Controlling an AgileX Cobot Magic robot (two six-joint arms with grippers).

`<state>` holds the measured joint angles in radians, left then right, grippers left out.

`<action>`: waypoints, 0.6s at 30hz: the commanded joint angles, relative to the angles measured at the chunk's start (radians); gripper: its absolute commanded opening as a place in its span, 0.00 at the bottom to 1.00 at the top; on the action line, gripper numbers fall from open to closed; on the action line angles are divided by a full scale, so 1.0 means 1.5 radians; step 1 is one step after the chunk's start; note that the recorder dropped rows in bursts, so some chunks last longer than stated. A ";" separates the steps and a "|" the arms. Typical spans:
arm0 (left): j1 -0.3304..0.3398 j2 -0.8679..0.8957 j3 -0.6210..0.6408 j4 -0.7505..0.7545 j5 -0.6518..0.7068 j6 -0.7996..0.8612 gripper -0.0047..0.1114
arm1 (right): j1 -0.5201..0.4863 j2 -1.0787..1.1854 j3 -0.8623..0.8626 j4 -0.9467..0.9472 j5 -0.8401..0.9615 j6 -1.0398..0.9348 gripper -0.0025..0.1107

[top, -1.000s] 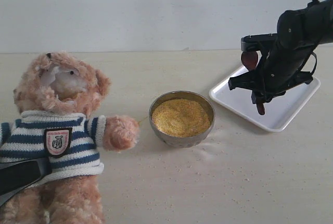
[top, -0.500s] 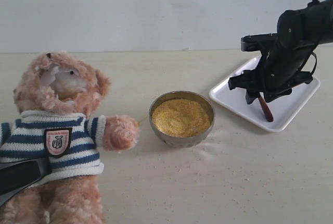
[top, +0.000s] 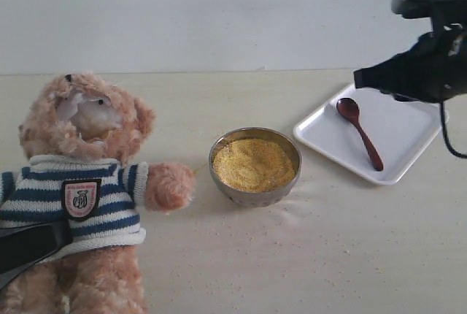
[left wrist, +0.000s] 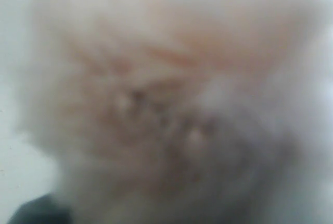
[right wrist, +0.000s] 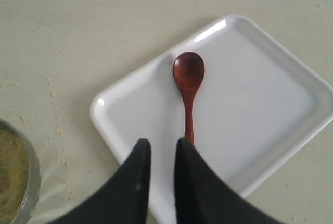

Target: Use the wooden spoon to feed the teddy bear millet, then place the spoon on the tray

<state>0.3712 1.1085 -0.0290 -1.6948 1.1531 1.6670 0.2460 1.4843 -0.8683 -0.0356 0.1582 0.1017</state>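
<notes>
We judged the closing step of the task, laying the spoon down, to be as good as done. The wooden spoon (top: 363,137) lay flat on the tray (top: 408,128), its bowl towards the far rim and its handle running back towards the near edge, wholly inside the raised rim and touching nothing else. The right gripper (right wrist: 161,148) hung above the handle end, clear of it; its jaws were parted by only a slim gap and held nothing. Left of the tray and near it stood the metal bowl (top: 241,196), heaped with millet (top: 254,164), and loose grains were scattered on the table (top: 328,255) around it. The teddy bear (top: 80,182) sat well apart at the far left, one paw stretched towards the bowl. We saw a dark shape, which we took for the left gripper (top: 29,248), lying across the bear's lower body, but its wrist view gave only blurred fur, so we could not tell whether it was clenched or loose. Whether the bear had been fed we could not read from the scene. The next move, in our view, called only for the right arm to draw up and away without brushing the tray or the spoon.
</notes>
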 commanded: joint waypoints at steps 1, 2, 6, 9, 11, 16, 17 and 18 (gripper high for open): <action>0.002 0.000 0.004 -0.009 0.016 0.005 0.08 | -0.005 -0.167 0.149 0.011 -0.099 0.016 0.02; 0.002 0.000 0.004 -0.009 0.016 0.005 0.08 | -0.005 -0.209 0.178 0.024 -0.114 0.032 0.02; 0.002 0.000 0.004 -0.009 0.016 0.005 0.08 | -0.005 -0.362 0.268 0.031 -0.124 0.071 0.02; 0.002 0.000 0.004 -0.009 0.016 0.005 0.08 | -0.005 -0.466 0.316 0.031 -0.105 0.071 0.02; 0.002 0.000 0.004 -0.009 0.017 0.005 0.08 | -0.005 -0.531 0.332 0.031 -0.066 0.071 0.02; 0.002 0.000 0.004 -0.009 0.017 0.005 0.08 | -0.005 -0.647 0.339 0.031 0.051 0.071 0.02; 0.002 0.000 0.004 -0.009 0.017 0.005 0.08 | -0.005 -0.669 0.339 0.031 0.057 0.071 0.02; 0.002 0.000 0.004 -0.009 0.017 0.005 0.08 | -0.005 -0.682 0.339 0.031 0.061 0.071 0.02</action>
<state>0.3712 1.1085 -0.0290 -1.6948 1.1531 1.6670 0.2439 0.5233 -0.3644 0.0117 0.2074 0.2057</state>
